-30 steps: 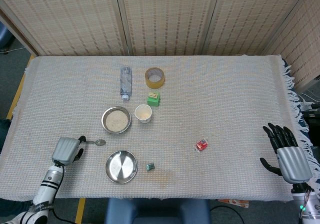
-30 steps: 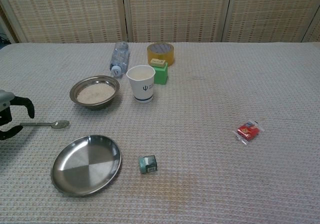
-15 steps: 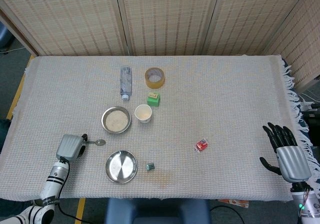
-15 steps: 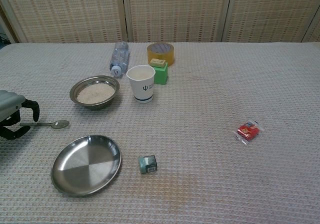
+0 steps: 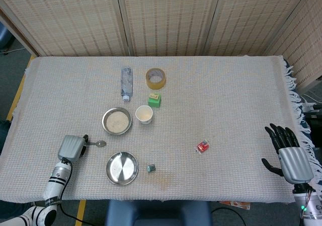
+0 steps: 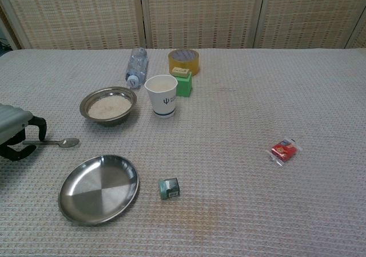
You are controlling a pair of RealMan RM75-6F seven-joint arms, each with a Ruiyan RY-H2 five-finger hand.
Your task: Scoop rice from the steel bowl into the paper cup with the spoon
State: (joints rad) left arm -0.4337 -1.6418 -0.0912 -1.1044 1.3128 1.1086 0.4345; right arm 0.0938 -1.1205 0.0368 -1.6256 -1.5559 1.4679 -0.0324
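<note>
Left hand at desk's 8 o'clock edge, fingers curled around spoon handle; spoon bowl flat on cloth. Steel bowl of rice at spoon's 1 o'clock, paper cup just beside, at its 3 o'clock. Right hand at desk's 4 o'clock edge, fingers spread, holding nothing.

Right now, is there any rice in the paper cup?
No, the head view shows the cup empty, and the rice lies in the bowl.
</note>
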